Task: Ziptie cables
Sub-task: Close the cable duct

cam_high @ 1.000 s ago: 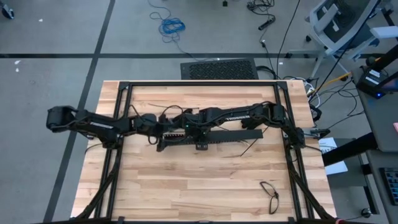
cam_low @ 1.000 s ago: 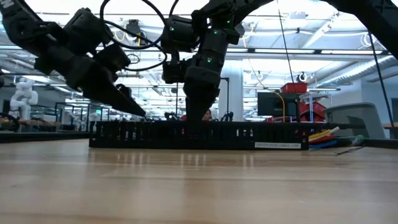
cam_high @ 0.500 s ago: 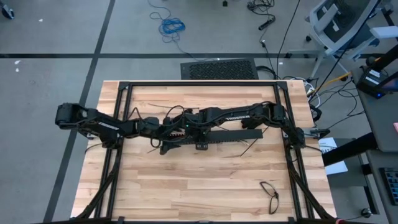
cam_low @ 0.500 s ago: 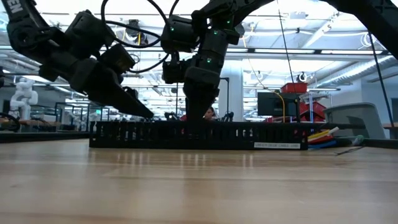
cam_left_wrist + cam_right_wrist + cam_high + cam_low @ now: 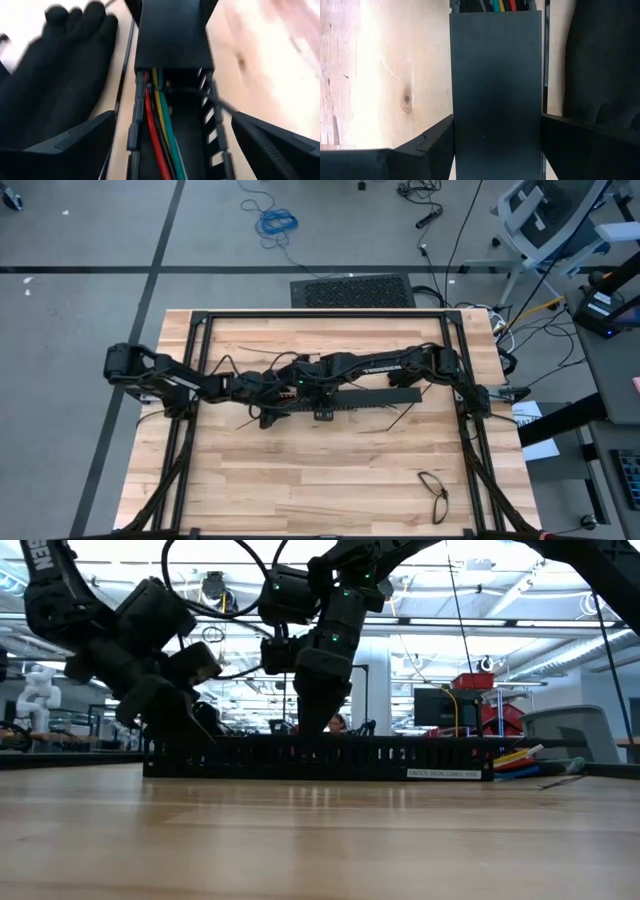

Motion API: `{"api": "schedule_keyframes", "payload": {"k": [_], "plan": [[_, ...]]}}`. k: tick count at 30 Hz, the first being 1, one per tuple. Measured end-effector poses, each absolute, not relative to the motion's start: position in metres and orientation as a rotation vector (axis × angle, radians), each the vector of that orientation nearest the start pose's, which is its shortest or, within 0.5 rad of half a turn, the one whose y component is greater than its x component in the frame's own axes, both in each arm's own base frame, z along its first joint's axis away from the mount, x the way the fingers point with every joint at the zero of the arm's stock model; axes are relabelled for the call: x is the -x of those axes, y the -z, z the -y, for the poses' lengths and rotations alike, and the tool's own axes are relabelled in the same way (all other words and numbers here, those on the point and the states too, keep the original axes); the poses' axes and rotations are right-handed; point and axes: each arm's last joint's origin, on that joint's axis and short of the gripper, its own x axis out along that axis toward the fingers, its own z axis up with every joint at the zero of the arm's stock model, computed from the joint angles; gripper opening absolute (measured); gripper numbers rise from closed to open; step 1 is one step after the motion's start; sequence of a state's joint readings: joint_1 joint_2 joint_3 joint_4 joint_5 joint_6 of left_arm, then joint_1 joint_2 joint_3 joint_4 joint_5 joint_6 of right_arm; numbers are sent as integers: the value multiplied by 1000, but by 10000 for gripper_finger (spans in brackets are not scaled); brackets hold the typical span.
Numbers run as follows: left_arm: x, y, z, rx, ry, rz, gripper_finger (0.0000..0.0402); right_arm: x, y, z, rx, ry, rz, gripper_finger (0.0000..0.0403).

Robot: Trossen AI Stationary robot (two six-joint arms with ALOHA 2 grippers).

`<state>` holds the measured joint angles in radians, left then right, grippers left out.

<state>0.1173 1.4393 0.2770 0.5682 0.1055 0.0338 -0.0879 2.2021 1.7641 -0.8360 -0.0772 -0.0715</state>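
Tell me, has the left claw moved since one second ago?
Yes. In the high view the left claw has moved toward the slotted duct's near end.

In the left wrist view, the coloured cables ran under the flat black cover of the long black slotted duct; their far ends were hidden. A blurred dark mass beside it could not be identified. From overhead, both arms covered the duct's left end.
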Motion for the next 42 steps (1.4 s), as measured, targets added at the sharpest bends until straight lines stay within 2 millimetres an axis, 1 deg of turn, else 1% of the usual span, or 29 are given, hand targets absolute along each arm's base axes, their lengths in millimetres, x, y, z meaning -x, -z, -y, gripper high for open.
{"api": "schedule_keyframes", "payload": {"k": [2,8,24,32,36,42], "plan": [[-219,-109,-23,34,-1,-601,393,-450,-175,37,-46,-34,-1269,242],[-224,-114,-23,30,-2,-552,393,-450,-174,37,-47,-33,-1266,242],[-221,-111,-23,36,3,-583,393,-451,-174,38,-46,-33,-1260,242],[-216,-106,-33,48,-65,-638,393,-451,-175,38,-49,-31,-1255,242],[-215,-111,-33,63,-29,-622,393,-451,-174,38,-50,-32,-1254,242],[-215,-118,-33,60,-22,-588,393,-451,-174,38,-49,-31,-1253,242]]}}
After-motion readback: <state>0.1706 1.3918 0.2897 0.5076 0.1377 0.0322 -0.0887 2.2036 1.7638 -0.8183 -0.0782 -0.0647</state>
